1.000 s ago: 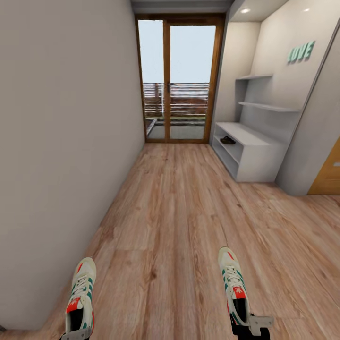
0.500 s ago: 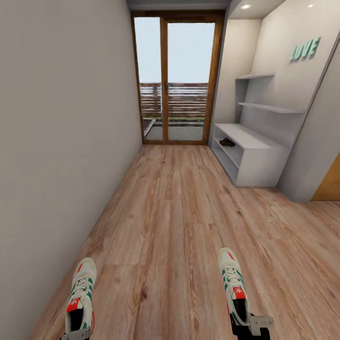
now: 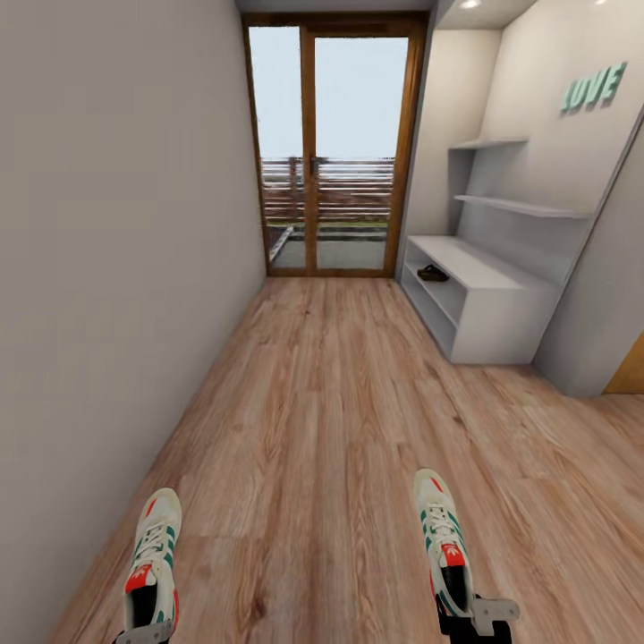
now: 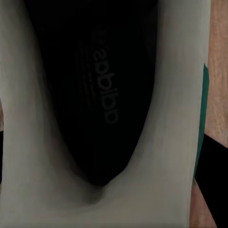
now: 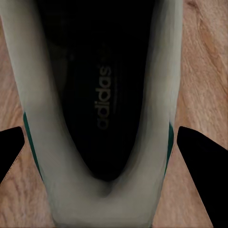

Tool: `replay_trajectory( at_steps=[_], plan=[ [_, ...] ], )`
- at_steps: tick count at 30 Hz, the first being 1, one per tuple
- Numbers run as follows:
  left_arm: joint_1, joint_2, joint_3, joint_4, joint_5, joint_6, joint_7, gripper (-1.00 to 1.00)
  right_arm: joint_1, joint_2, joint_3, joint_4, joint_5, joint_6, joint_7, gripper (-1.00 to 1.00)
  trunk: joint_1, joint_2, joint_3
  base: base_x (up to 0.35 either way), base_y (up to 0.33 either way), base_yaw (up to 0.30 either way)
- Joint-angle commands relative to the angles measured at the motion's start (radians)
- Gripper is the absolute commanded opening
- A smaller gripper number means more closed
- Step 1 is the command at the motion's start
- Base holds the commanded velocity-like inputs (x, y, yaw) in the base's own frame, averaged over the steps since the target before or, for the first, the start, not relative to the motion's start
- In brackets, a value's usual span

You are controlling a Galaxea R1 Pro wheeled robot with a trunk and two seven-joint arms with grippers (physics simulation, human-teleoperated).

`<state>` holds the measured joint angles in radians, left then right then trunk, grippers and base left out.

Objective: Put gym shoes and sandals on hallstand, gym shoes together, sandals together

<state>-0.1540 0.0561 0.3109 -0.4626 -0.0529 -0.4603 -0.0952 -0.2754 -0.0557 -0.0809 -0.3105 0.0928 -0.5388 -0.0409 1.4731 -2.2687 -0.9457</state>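
Bright, even daylight from the glass door (image 3: 333,148), faint shadows, sharp renders, dark shoe interiors up close

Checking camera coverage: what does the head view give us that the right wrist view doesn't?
Head view alone: the hallstand ahead on the right, a dark sandal on its upper shoe shelf, the glass door, the left claw's gym shoe.
Right wrist view alone: the shoe's dark insole with its brand lettering.
Shared: the right claw's gym shoe, and the corridor floor.
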Motion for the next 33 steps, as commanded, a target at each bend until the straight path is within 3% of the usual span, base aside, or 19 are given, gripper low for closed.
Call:
replay_trajectory(
  at_steps=[1,33],
  plan=[
    [-0.001,-0.001,0.009,0.001,-0.005,-0.003,-0.008,-1.0,-0.001,0.0,-0.005,0.001,0.01,-0.003,-0.004,-1.0,0.0,0.0,-0.001,0.338,-0.002,0.0],
    [-0.001,-0.001,0.008,0.007,-0.005,-0.003,-0.001,-1.0,-0.001,0.001,-0.003,0.004,0.013,-0.001,-0.004,-1.0,0.0,0.0,-0.001,0.338,0.0,0.0]
  ],
)
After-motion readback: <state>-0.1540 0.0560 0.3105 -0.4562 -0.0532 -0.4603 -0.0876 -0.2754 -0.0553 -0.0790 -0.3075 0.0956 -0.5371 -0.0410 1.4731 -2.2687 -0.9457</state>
